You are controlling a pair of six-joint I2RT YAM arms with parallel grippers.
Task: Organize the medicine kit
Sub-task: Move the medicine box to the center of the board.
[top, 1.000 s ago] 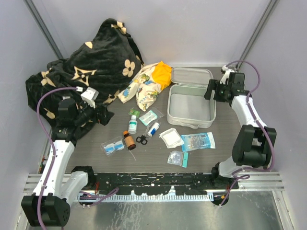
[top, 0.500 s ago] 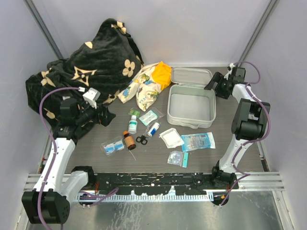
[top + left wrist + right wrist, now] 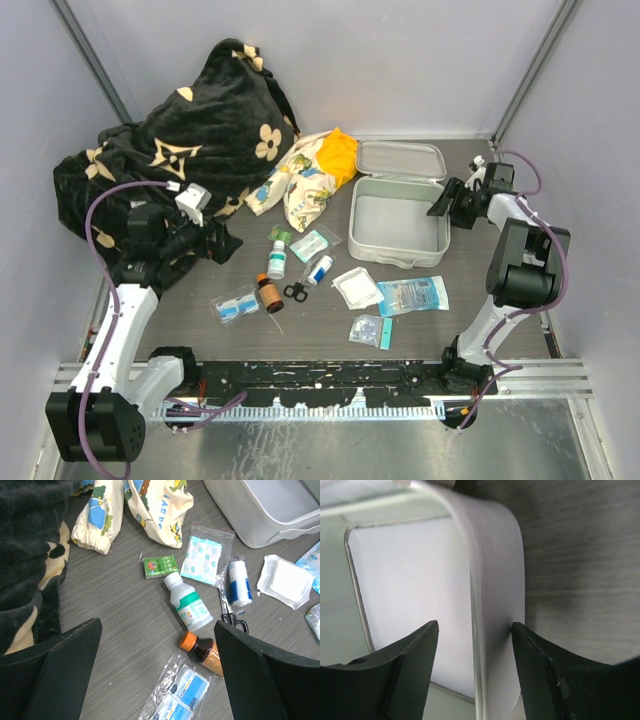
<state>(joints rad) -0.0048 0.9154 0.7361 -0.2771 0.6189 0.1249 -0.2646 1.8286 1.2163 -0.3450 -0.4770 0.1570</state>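
- While my right gripper (image 3: 475, 630) straddles the right-hand wall of the medicine kit (image 3: 495, 570), its jaws stand partly apart. One finger is inside the tray with a clear gap to the wall. The other is outside, its tip right at the outer face; whether it presses I cannot tell.
- My left gripper (image 3: 157, 625) is spread wide and holds nothing. It hangs over bare table to the left of the white bottle (image 3: 189, 605) and the brown bottle (image 3: 202, 650).
- Bare table (image 3: 470, 250) lies to the right of the kit, beside my right arm. Near its front wall lie a gauze packet (image 3: 357, 287) and a blue pouch (image 3: 412, 295). The floral cloth bundle (image 3: 310, 180) sits just beside the lid's left corner.
- The kit sits at the far right of the table with its mouth facing up. Its lid (image 3: 400, 160) is laid back toward the far wall, so the opened case runs near to far.
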